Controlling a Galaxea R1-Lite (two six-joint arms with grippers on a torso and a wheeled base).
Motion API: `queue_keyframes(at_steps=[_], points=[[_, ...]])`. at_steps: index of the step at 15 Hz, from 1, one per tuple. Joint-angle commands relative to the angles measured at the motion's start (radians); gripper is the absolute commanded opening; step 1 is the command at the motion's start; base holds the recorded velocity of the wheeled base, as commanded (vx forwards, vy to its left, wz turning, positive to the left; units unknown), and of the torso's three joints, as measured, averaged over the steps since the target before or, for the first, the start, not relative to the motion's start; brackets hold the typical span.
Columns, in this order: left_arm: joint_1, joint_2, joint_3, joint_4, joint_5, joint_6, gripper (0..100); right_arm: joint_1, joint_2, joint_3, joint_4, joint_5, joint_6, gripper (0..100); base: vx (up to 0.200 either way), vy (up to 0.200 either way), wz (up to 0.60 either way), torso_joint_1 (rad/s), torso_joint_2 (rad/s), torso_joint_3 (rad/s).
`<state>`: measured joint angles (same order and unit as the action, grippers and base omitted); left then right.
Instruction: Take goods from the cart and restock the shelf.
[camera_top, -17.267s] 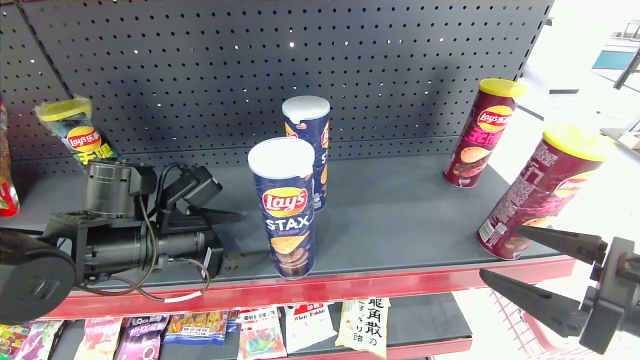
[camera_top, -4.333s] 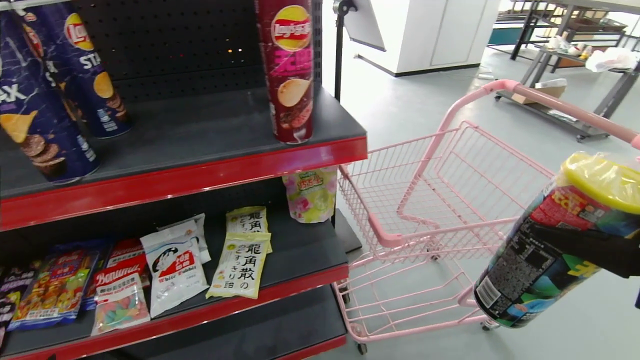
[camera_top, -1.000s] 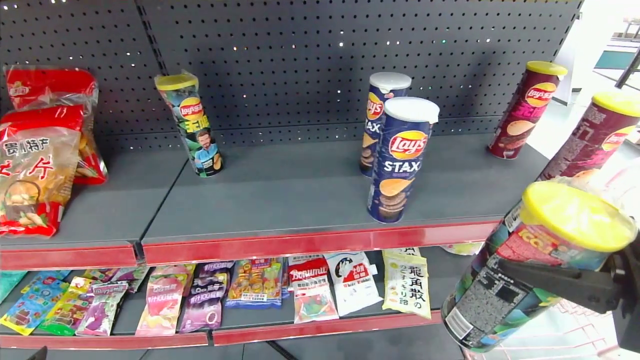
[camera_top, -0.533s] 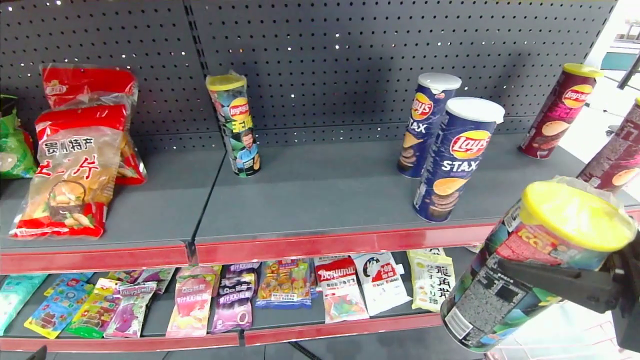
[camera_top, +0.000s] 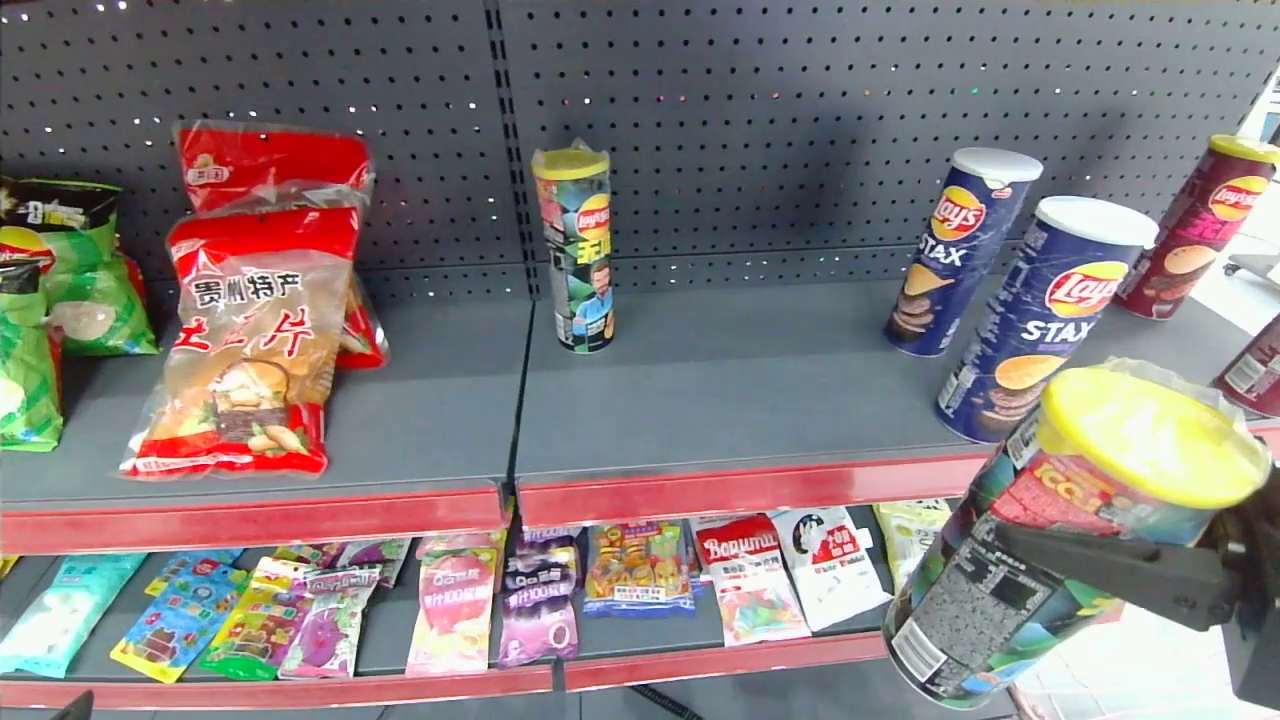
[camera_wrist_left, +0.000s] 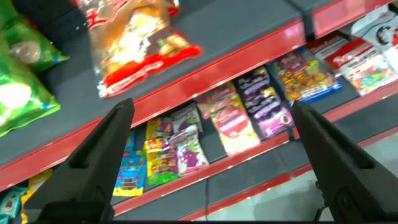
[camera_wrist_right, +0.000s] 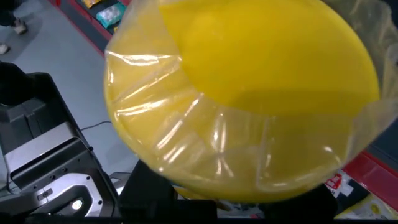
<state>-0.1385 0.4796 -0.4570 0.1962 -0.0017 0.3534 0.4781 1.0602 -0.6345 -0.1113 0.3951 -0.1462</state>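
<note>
A: A grey shelf (camera_top: 720, 400) with a red lip, pegboard (camera_top: 800, 100) behind it. What's new?

B: The head camera has swung left over the last second, so everything on the shelf slides right in the picture. The goods themselves haven't moved. Nearest, the right gripper (camera_top: 1050, 560) still clamps the yellow-lidded can (camera_top: 960, 620), which is tilted and off the shelf, in front of its right end.

A: So it's not shelved yet?

B: No. Past the two blue cans (camera_top: 1040, 320) there is bare shelf, and at the back the matching can (camera_top: 583, 250) now stands mid-picture. I'd judge that's the spot being lined up.

A: Do the wrist views add anything?

B: The right one shows the lid (camera_wrist_right: 249, 81) under loose clear film (camera_wrist_right: 186, 143), which the head view only hints at. The left one shows the left gripper (camera_wrist_left: 217, 155) spread wide and holding nothing, over the sweet packets (camera_wrist_left: 236, 118) on the lower shelf.
</note>
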Motion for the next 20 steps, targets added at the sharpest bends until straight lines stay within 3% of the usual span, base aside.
queue_keyframes(at_steps=[1, 4, 10, 16, 20], points=[[0.0, 0.002, 0.0, 0.0, 0.0, -0.001, 100, 0.001, 0.001, 0.001, -0.001, -0.001, 0.0, 0, 0.0, 0.2, 0.0, 0.002, 0.01, -0.002], [-0.001, 0.002, 0.0, 0.0, 0.0, -0.001, 100, 0.001, 0.001, 0.006, -0.001, -0.001, -0.001, 0, 0.0, 0.2, 0.0, 0.001, 0.0, 0.004], [-0.001, 0.011, -0.002, 0.0, 0.0, 0.015, 100, 0.001, 0.003, 0.009, -0.001, -0.001, 0.0, 0, 0.0, 0.0, 0.0, 0.0, 0.0, 0.0], [0.0, 0.025, -0.005, 0.0, 0.0, 0.015, 100, -0.001, 0.012, 0.007, -0.001, -0.001, 0.002, 0, 0.2, 0.0, 0.0, 0.0, 0.0, 0.004], [-0.001, 0.033, -0.009, -0.001, -0.003, 0.016, 100, 0.001, 0.024, -0.001, -0.001, 0.001, 0.002, 0, 0.0, 0.0, 0.0, 0.0, 0.0, 0.0]])
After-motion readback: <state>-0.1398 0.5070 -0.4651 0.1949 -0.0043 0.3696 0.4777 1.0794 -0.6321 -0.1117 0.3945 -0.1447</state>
